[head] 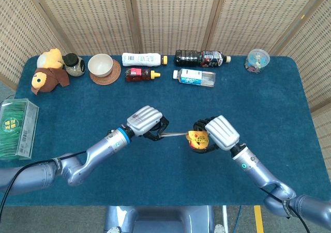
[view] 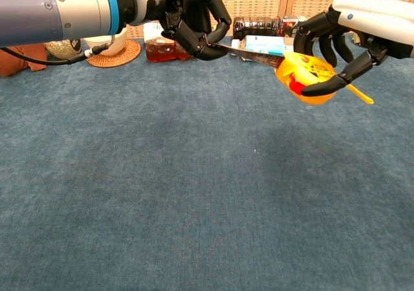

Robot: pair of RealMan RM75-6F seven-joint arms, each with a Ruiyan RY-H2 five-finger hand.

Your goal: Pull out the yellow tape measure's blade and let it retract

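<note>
Above the middle of the blue table (head: 269, 103), the right hand (head: 220, 133) gripped the yellow tape measure (head: 197, 139), its dark fingers (view: 334, 79) wrapped around the case and holding it clear of the cloth. A yellow strap (view: 359, 96) stuck out from under that hand in the chest view. The left hand (head: 145, 121) had its fingers closed on the end of the blade (head: 175, 135), which ran as a thin, taut strip from that pinch across to the case, the two hands apart with the blade between them. Along the far edge of the table lay a stuffed toy (head: 46, 71), a small jar (head: 74, 64), a white bowl (head: 100, 64) on a woven coaster (head: 108, 76), a white bottle (head: 143, 59), an amber bottle (head: 140, 74), a dark bottle (head: 200, 58), a clear bottle (head: 196, 77) and a small globe (head: 257, 60). A clear box (head: 17, 128) with green contents sat at the left edge.
</note>
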